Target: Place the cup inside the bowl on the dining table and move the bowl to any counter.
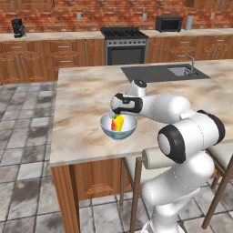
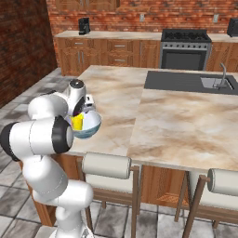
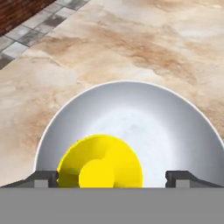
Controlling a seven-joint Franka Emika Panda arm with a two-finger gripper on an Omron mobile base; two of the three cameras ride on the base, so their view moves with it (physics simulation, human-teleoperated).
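The bowl [image 1: 119,130], white inside and blue-grey outside, stands near the front left corner of the dining table [image 1: 86,98]. The small yellow cup [image 1: 118,123] with a red patch lies inside it. My gripper [image 1: 113,112] hangs just above the bowl, open. In the hand view the cup [image 3: 100,164] sits low in the bowl [image 3: 131,109] between my two widely spread fingertips [image 3: 43,178], and the right fingertip stands clear of it. From the right base view the cup [image 2: 77,122] rests in the bowl [image 2: 90,124] below the gripper [image 2: 83,109]. The counter [image 1: 54,35] runs along the brick wall.
An inset dark sink [image 1: 164,73] with a tap lies at the table's far right. A stove [image 1: 124,45] stands in the wall counter, with a coffee machine [image 1: 18,28] and a microwave [image 1: 169,23] on top. Stools [image 2: 106,166] stand along the table's near edge.
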